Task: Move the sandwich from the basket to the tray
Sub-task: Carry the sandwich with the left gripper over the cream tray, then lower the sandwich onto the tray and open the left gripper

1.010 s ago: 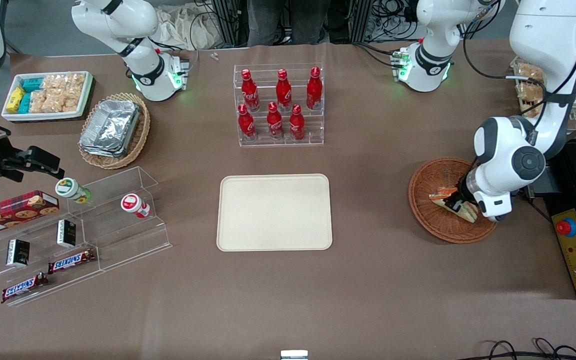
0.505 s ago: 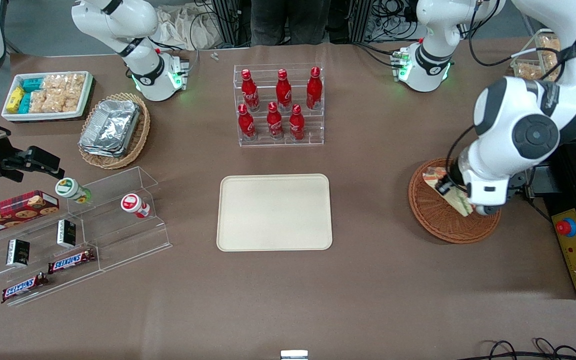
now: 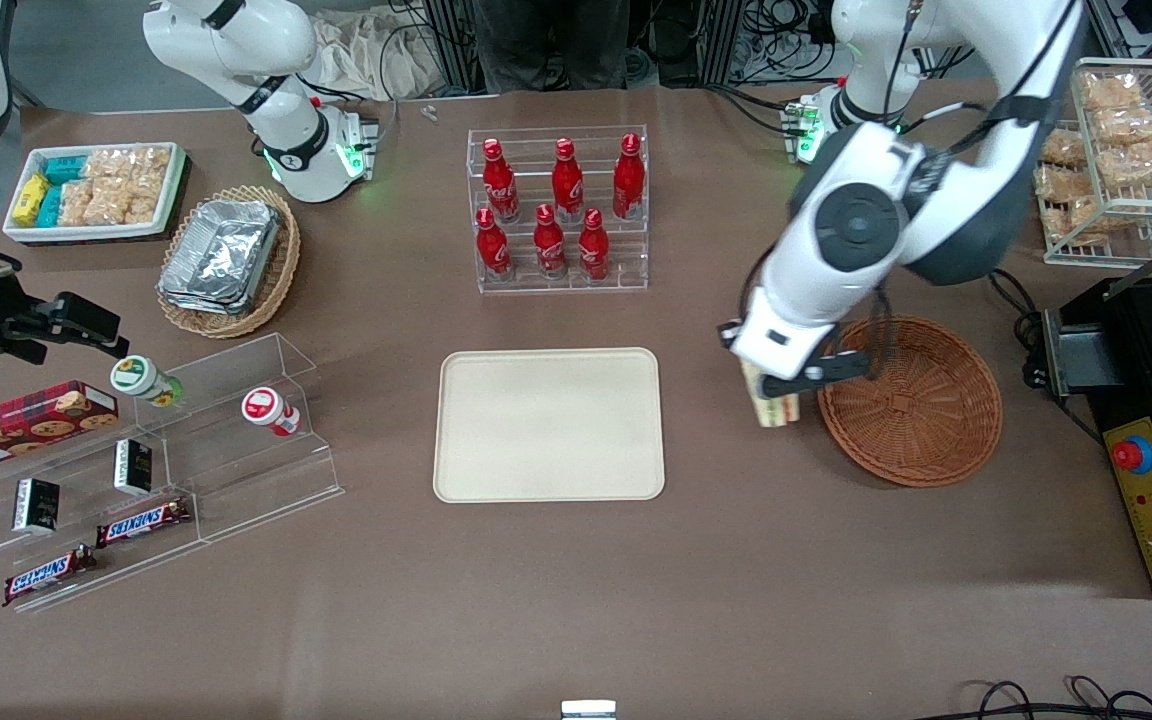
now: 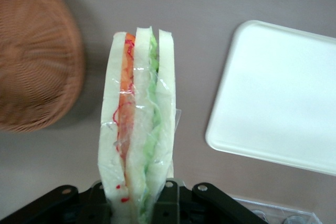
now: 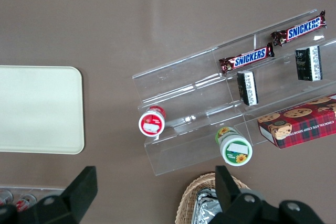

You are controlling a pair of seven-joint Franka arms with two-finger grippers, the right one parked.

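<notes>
A brown cloth covers the tabletop [image 3: 576, 600]. The jaws of the gripper [image 3: 774, 398] are clamped on the sandwich [image 3: 771, 408], holding it in the air over bare cloth between the basket [image 3: 911, 402] and the tray [image 3: 549, 424], just beside the basket's rim. From the wrist, the wrapped sandwich [image 4: 137, 135] stands on edge, its orange and green layers showing. Cables and frame legs crowd the floor at the table's edge.

Left arm bent over table, wrist angled down; gripper [image 3: 774, 398] apparently clamped on sandwich [image 4: 137, 129], fingers [image 4: 168, 203] partly hidden.
</notes>
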